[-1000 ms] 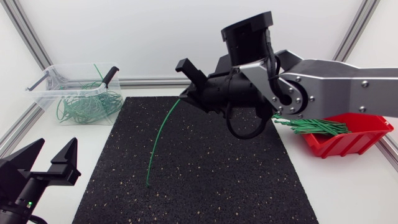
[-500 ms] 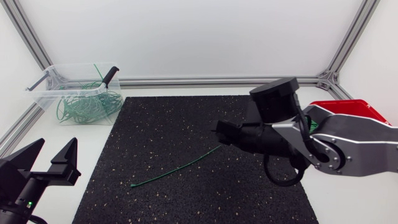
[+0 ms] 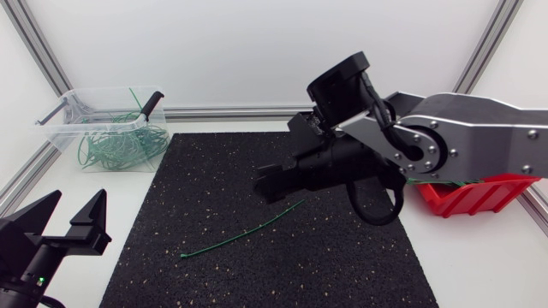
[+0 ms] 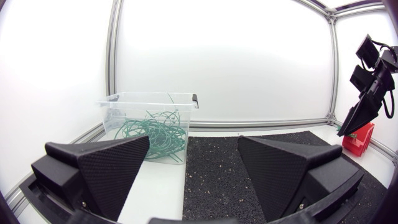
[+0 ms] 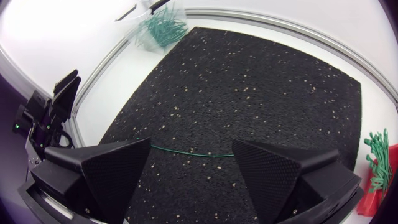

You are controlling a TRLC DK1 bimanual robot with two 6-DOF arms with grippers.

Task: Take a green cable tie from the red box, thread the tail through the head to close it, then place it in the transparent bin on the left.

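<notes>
Black mat bears a loose green cable tie; left fingers, right fingers gape, seemingly empty.

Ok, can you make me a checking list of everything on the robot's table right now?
Surface: black speckled mat on a white table.
Job's things: one green cable tie lies open and flat on the mat. The red box, on the right, holds more green ties. The transparent bin, at the back left, holds looped ties.
Clutter: nothing seen.
Grippers: right gripper is open over the cable tie, not gripping it. The left gripper is open and empty at the front left, off the mat.
Cables: a black cable loops at the right arm's wrist.
Surroundings: white walls and a metal frame.
</notes>
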